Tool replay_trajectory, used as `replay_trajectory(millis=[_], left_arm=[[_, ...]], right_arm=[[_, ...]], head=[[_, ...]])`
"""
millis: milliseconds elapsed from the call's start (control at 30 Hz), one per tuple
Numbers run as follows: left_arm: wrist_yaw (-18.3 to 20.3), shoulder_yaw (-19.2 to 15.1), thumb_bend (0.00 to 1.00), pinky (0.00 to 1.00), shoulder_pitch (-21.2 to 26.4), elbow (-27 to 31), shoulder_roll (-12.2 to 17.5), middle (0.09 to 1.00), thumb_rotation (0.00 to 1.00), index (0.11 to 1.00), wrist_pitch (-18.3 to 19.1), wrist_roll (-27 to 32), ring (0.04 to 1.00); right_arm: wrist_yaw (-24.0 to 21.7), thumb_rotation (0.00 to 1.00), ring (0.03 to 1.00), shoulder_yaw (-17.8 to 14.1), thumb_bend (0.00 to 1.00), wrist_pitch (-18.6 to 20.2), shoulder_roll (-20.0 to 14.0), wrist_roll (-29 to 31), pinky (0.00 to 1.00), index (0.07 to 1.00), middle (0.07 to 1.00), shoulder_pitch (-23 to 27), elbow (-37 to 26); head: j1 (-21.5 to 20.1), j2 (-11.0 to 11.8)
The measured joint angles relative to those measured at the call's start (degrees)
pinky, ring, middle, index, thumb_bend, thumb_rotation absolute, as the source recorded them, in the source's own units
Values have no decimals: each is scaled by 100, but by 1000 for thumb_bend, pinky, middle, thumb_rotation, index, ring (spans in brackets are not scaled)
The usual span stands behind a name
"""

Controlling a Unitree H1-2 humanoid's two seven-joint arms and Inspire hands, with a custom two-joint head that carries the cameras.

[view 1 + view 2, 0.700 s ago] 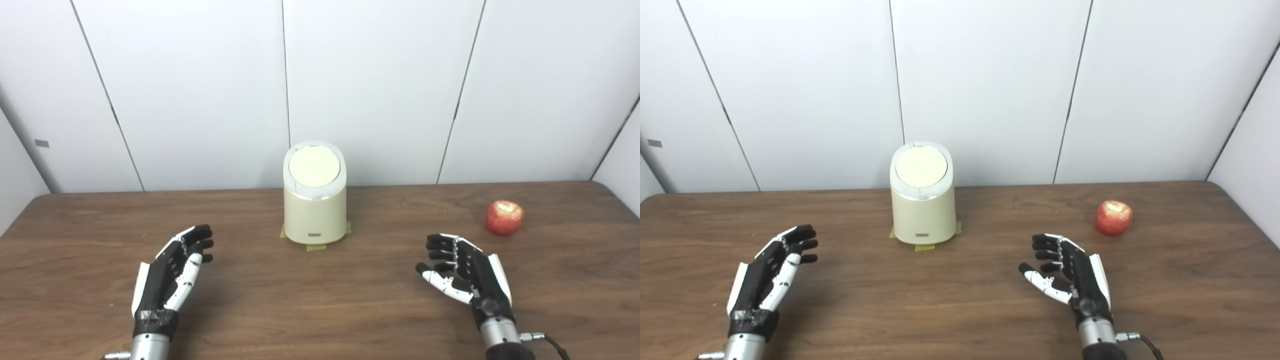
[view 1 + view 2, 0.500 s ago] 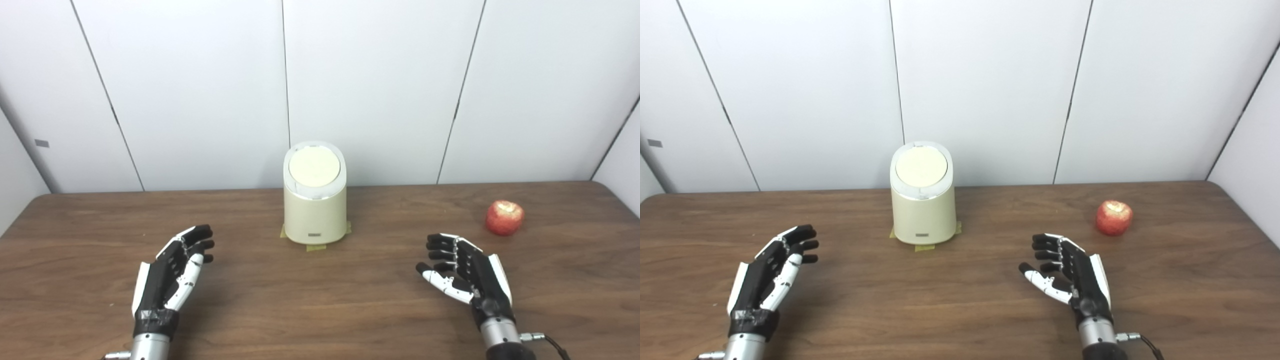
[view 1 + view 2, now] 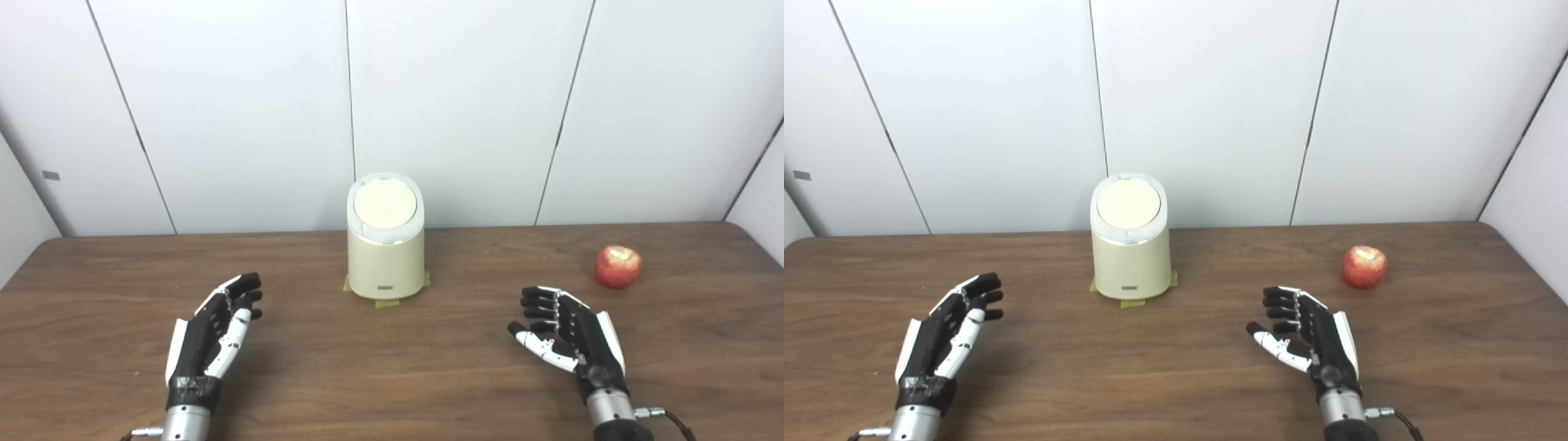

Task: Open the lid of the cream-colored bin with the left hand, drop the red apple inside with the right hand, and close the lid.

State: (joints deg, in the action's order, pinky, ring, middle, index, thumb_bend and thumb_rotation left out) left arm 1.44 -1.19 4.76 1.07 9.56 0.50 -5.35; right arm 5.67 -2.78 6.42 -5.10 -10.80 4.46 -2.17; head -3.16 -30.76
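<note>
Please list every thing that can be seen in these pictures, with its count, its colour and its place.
bin: one, cream-coloured, upright at the middle far side of the table, near the wall
lid: one, cream with a white rim, closed on top of the bin
tape pieces: a few, yellowish, under the bin's base
apple: one, red, on the table at the far right
table: one, dark brown wood
wall panels: several, white, behind the table
left hand: one, black and white, open, near left
right hand: one, black and white, open, near right

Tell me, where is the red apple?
The red apple sits on the table's far right side, beyond the open right hand, well right of the bin.
</note>
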Motion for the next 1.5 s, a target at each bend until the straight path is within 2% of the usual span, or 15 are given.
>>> replay_trajectory(millis=[33,67,133,333,433,533,633,800,967,1167,1333,1500], left_arm=[[103,92,872,987,1,149,82,992,733,990,379,-131,992],[150,107,936,995,18,288,114,997,716,996,607,-144,997],[195,95,984,999,185,477,124,1000,730,999,1149,-145,1000],[225,191,984,1000,990,688,85,1000,755,1000,2237,-380,1000],[183,217,990,1000,1433,716,-45,1000,735,1000,2572,-525,1000],[214,228,943,1000,1754,713,-275,1000,770,1000,2651,-719,1000],[399,372,926,1000,2054,593,-399,1000,826,1000,2663,-1047,1000],[642,227,948,1000,2556,273,-815,1000,750,1000,2665,-1905,1000],[1012,-53,903,1000,2957,12,-1227,1000,681,1000,2665,-2449,1000],[1243,-225,872,1000,3366,-597,-1461,1000,610,1000,2665,-3143,1000],[1216,-250,901,1000,3625,-1100,-1569,1000,606,1000,2665,-3723,1000],[1079,-193,908,1000,3790,-1626,-1551,1000,569,1000,2665,-4044,1000]], right_arm=[[0,69,663,1,301,0,0,3,588,654,670,11,8],[1,77,664,1,302,-1,-1,3,591,654,669,11,10],[23,78,664,-2,306,-18,-7,1,594,652,667,15,37],[41,56,660,15,294,-138,-14,2,589,652,667,25,95],[40,60,659,20,300,-142,-15,0,589,650,665,25,93],[40,76,662,21,301,-141,-14,-4,590,652,666,24,92],[40,40,660,22,300,-140,-14,-8,587,651,665,24,91],[51,49,657,29,300,-144,-14,-59,585,649,661,25,90],[40,32,665,50,301,-139,-12,-73,592,652,670,25,81],[37,19,660,61,295,-131,-13,-120,588,648,665,24,73],[39,5,656,57,296,-119,1,-104,584,645,664,22,68],[39,24,656,73,299,-83,16,-128,588,645,663,19,32]], head=[[0,0],[0,0],[-9,18],[0,0],[0,0],[-9,-9],[-9,-9],[0,-18],[-9,-18],[-26,-26],[-44,-26],[-70,-53]])
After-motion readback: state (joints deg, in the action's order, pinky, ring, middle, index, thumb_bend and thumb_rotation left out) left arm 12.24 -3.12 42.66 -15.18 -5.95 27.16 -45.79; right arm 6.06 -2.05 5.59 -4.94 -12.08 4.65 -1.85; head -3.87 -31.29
